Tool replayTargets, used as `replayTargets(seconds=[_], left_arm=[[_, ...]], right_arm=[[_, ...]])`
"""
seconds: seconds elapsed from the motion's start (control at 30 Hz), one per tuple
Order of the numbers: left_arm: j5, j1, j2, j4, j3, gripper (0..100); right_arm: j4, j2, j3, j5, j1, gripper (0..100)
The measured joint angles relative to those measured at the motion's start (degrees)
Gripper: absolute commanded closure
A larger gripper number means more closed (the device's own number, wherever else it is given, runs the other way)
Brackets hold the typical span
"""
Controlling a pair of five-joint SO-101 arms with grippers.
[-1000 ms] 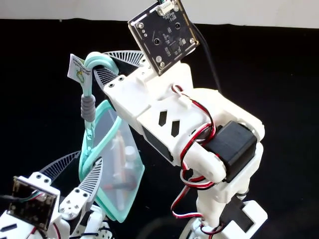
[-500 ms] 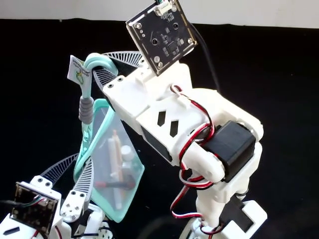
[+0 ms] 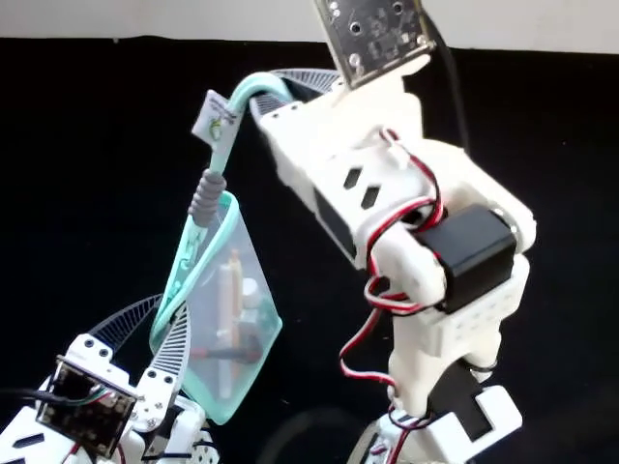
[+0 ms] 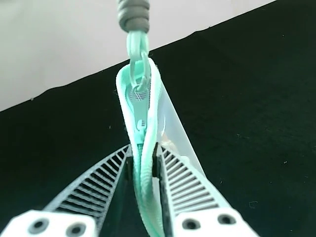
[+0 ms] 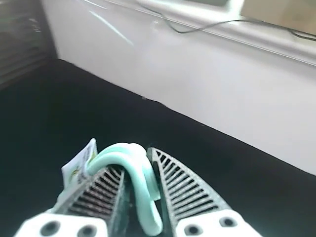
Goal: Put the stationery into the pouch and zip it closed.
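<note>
A see-through pouch (image 3: 230,324) with a teal rim hangs in the air between the two arms. Inside it lie a tan stick (image 3: 232,290), a white piece and a dark pen. My right gripper (image 3: 274,89) is shut on the teal strap loop (image 3: 242,97) high above the pouch; the right wrist view shows the strap (image 5: 139,197) pinched between the ribbed fingers (image 5: 178,186). A grey bead (image 3: 204,199) and a paper tag (image 3: 215,120) sit on the strap. My left gripper (image 4: 143,159) is shut on the pouch's teal zip edge (image 4: 144,187), below the zip pull (image 4: 138,97).
Black cloth (image 3: 97,193) covers the table under both arms. A pale wall (image 5: 207,89) runs behind the table's far edge. The right arm's body, with a black servo (image 3: 471,253) and red wires, stands close beside the pouch.
The right arm has swung right, carrying the strap loop along. The pouch hangs straighter and more stretched. The left gripper stays on the low edge.
</note>
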Motion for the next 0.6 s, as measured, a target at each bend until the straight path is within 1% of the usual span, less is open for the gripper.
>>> replayTargets(seconds=[0.33,0.4,0.53,0.6], left_arm=[[-0.35,0.09,-3.60,0.09,2.90,99],[-0.35,-0.79,-3.78,0.09,3.25,99],[-0.35,-1.58,-3.87,0.09,3.60,99],[-0.35,-1.58,-3.78,0.09,4.04,99]], right_arm=[[-0.09,-0.09,0.00,0.00,14.07,99.2],[-0.09,0.09,0.00,0.00,18.11,99.2],[-0.97,3.08,2.11,0.79,25.23,99.2],[-1.05,5.01,3.78,1.76,27.69,99.2]])
